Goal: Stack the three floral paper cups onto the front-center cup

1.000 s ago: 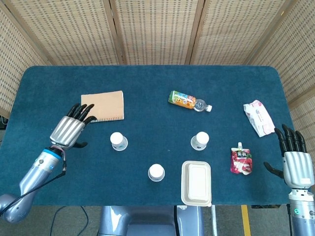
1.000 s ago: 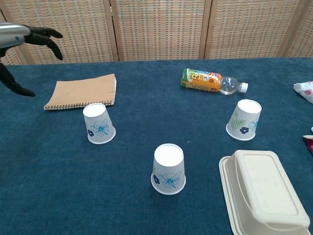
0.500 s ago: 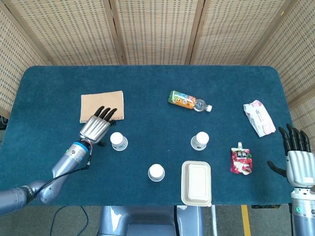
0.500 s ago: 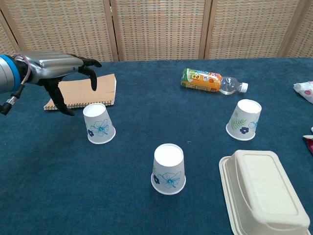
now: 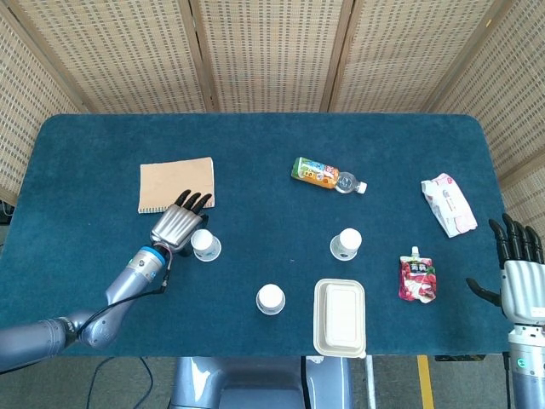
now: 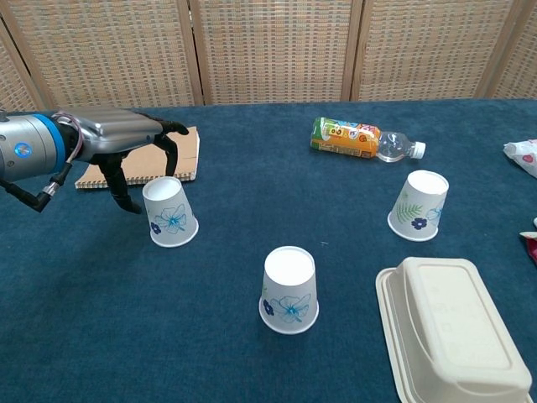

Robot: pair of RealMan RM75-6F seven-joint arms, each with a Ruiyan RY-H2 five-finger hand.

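While our left hand (image 6: 126,138) hangs open beside the left floral cup (image 6: 170,211), our right hand (image 5: 519,274) rests open too, holding nothing.

White cups, blue and green prints, on a dark teal cloth

Left cup (image 6: 170,211) and front-center cup (image 6: 289,290) showing blue flowers; right cup (image 6: 419,205) showing green fern. Notebook (image 5: 177,184) tan. Bottle (image 6: 359,139) orange-labelled. Clamshell box (image 6: 453,336) cream. Tablecloth (image 6: 252,168) teal.

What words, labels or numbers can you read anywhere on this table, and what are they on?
None can be read.
Bottle: colourful printed label, text too blurred.
Red pouch: print too small.
White packet: pink markings, unreadable.
Paper cups, e.g. front-center cup: flowers only, no text.
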